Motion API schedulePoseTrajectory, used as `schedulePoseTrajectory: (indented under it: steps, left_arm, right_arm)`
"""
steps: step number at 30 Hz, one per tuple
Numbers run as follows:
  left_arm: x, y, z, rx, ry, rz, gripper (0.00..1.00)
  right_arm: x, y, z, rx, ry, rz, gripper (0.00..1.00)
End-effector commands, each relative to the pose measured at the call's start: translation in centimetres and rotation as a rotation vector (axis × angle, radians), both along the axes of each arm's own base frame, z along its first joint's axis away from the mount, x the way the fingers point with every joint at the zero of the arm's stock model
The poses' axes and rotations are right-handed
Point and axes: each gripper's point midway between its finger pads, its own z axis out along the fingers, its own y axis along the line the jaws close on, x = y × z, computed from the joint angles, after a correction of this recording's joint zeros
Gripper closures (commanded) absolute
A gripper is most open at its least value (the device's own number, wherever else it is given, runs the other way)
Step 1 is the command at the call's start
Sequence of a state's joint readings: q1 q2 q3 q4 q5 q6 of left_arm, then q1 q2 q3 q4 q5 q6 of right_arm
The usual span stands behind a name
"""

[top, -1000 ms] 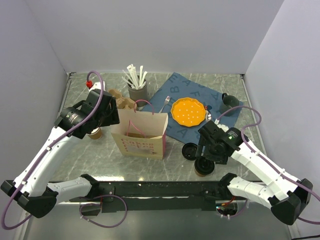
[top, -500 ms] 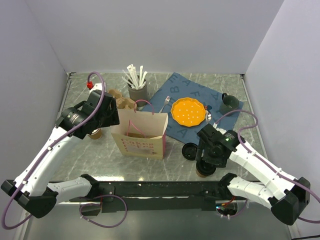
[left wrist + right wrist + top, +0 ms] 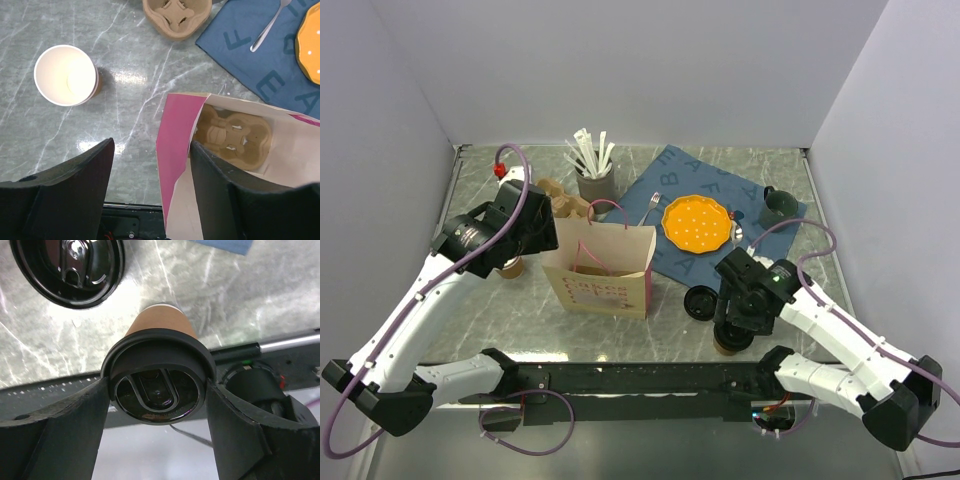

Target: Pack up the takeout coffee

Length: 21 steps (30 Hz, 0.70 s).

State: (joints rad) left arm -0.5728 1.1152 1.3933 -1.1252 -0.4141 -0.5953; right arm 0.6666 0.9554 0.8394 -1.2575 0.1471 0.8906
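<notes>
Across the grey-green marbled table (image 3: pixel 520 310), glossy enough to throw back the lamps, plain pale walls (image 3: pixel 620 70) close off three sides. A blue cloth (image 3: pixel 670 195) with pale letters lies toward the far right and carries an orange plate (image 3: pixel 697 222). A paper bag (image 3: pixel 600 265) stands open near the middle.

The takeout coffee (image 3: pixel 159 365) sits at the table's near edge, right of the bag and just beside a loose black lid (image 3: pixel 67 270). The right gripper (image 3: pixel 156 405) is clenched on it, one finger pressed to each side of its black sip lid. From above the arm covers part of the cup, and whether its base touches the marble cannot be told.

The left gripper (image 3: pixel 150 185) hangs over the bag's left edge, spread wide and grasping nothing. Between its fingers the bag's pink outer wall shows, and a moulded cup carrier (image 3: pixel 232 136) lies at the bottom (partly cut off by the bag's rim). A lidless cup (image 3: pixel 66 75) stands on the marble well left of the bag. The print on the bag's front is too small to read.
</notes>
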Motion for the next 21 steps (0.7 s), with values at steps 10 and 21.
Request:
schedulePoseTrajectory:
  steps: [10,21]
  left_arm:
    - [2.4,-2.5,1.0,-0.057,-0.04,-0.093,0.44]
    - [2.5,-4.3,1.4,-0.1,-0.048,-0.194,0.92]
  right_arm:
    - [2.0,0.2,9.4,0.003,-0.119,0.142,0.5]
    - [4.9,4.0,20.1,0.164,-0.365,0.373,0.53]
